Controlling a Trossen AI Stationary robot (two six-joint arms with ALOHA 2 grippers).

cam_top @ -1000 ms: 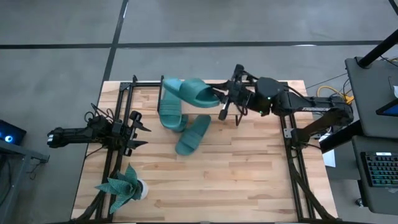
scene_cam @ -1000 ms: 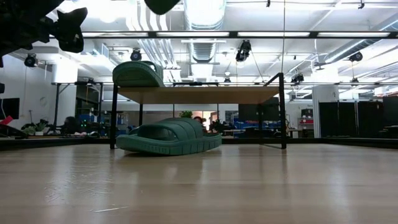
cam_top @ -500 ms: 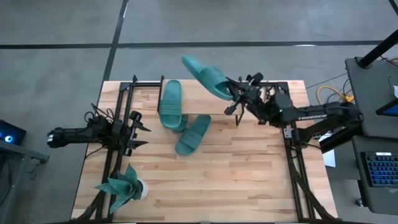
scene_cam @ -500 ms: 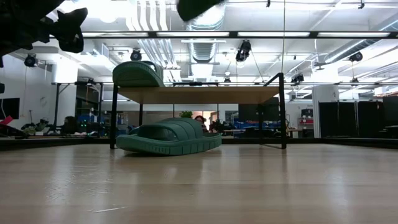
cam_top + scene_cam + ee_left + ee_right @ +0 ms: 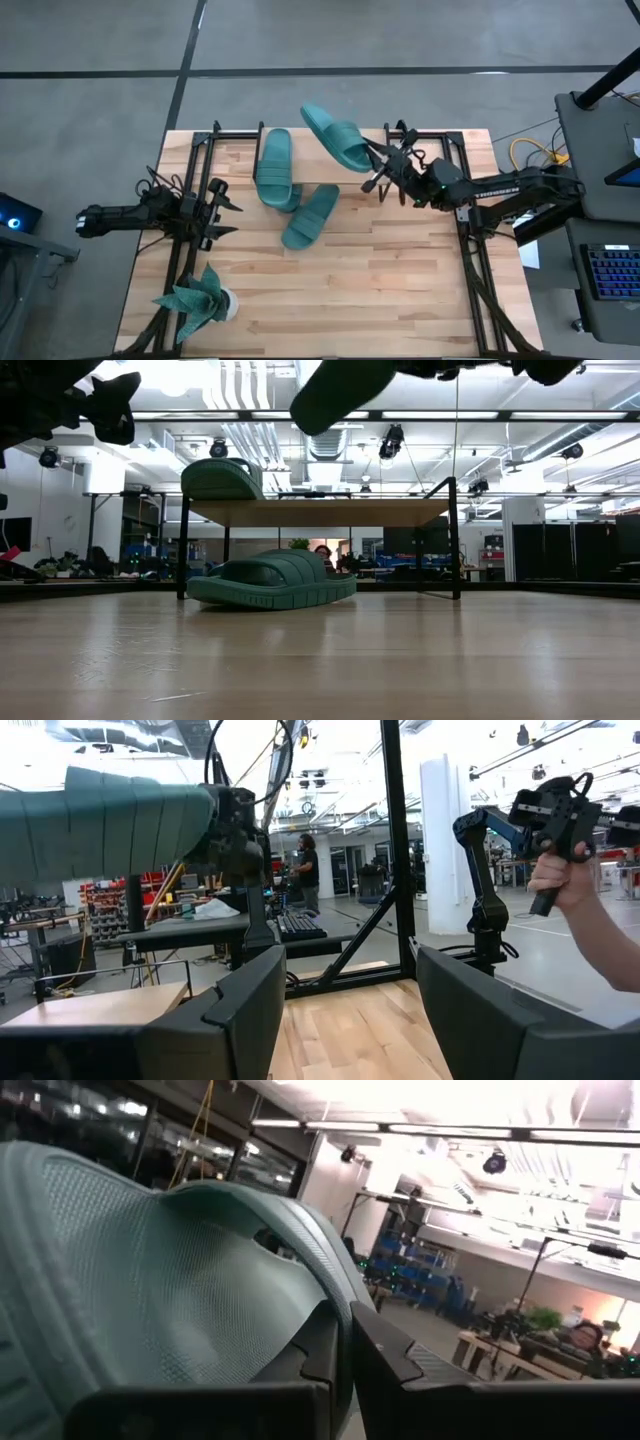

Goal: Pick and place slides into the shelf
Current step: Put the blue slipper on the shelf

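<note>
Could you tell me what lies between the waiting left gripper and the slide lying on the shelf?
In the high view, only bare tabletop lies between the left gripper and that slide.

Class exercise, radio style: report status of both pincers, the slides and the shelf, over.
Right pincer shut on a slide, held above the shelf. Left pincer open, idle at table's left edge. One slide on top, two underneath. Nothing in the way.

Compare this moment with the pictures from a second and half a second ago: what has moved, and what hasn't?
The right gripper, jaws shut on a slide, lowered it, swung it outward, then brought it part-way back; it now shows tilted in the low view. The left gripper, the slide on the shelf, the slides below and the plant have not moved.
</note>
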